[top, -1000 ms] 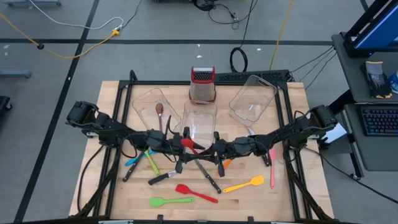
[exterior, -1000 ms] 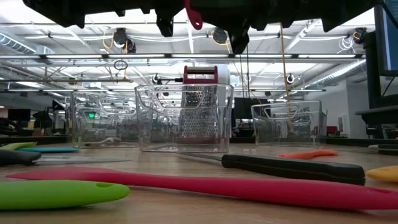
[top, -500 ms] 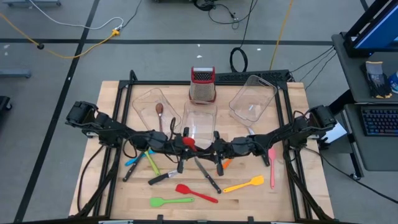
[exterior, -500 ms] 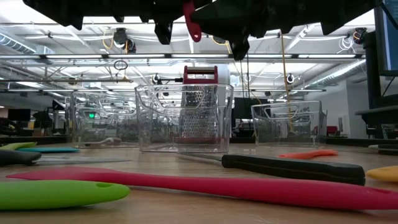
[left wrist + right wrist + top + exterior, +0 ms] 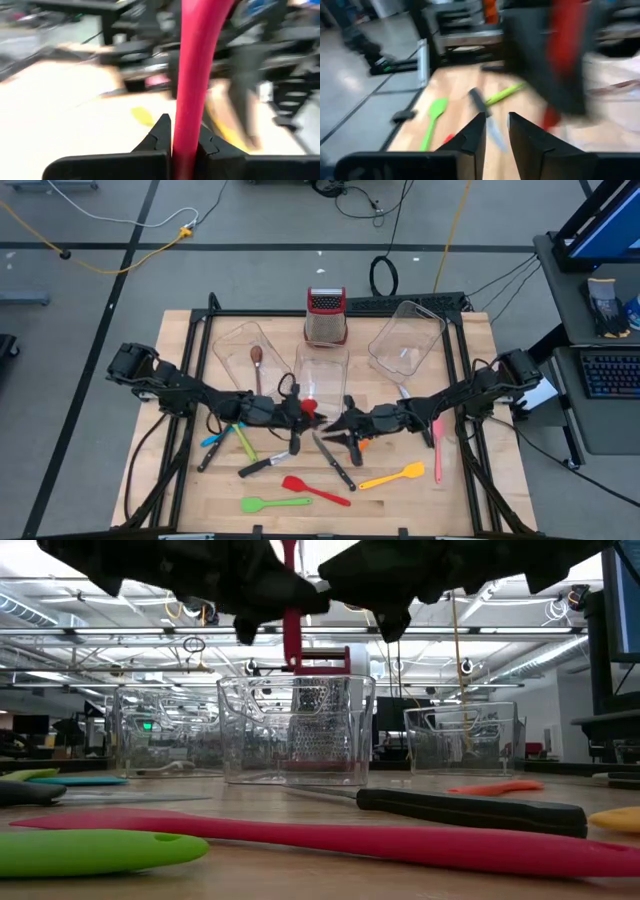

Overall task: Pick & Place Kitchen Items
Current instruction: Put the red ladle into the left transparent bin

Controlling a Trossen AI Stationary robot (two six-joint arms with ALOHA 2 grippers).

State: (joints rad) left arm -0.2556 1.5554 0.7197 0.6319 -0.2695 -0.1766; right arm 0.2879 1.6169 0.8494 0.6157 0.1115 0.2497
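Observation:
A red utensil (image 5: 308,406) hangs above the middle of the table, and my left gripper (image 5: 298,410) is shut on it; the low view shows it as an upright red bar (image 5: 290,630). My right gripper (image 5: 333,423) faces it from the table's right, open, with nothing between its fingers (image 5: 496,125). On the table lie a red spatula (image 5: 315,490), a green spatula (image 5: 275,503), a yellow spatula (image 5: 392,476), a pink spatula (image 5: 438,448), a black-handled knife (image 5: 333,463) and other utensils. A brown spoon (image 5: 256,358) lies in the left tub. My left gripper pinches the red utensil's handle (image 5: 186,135) between its two fingers (image 5: 162,132), coming nearly level from the table's left. The handle (image 5: 197,60) runs on past the fingertips. The utensil stands about upright, lifted clear of the table.
Three clear tubs stand at the back: left (image 5: 243,345), middle (image 5: 320,370), right (image 5: 407,338). A steel grater with a red top (image 5: 326,317) stands behind the middle tub. Loose utensils crowd the near half of the table under both arms.
My left gripper has tipped and sunk a little with the red utensil. The utensil, which slanted high between the two grippers, now hangs lower and upright in the low view. My right gripper has stayed in place.

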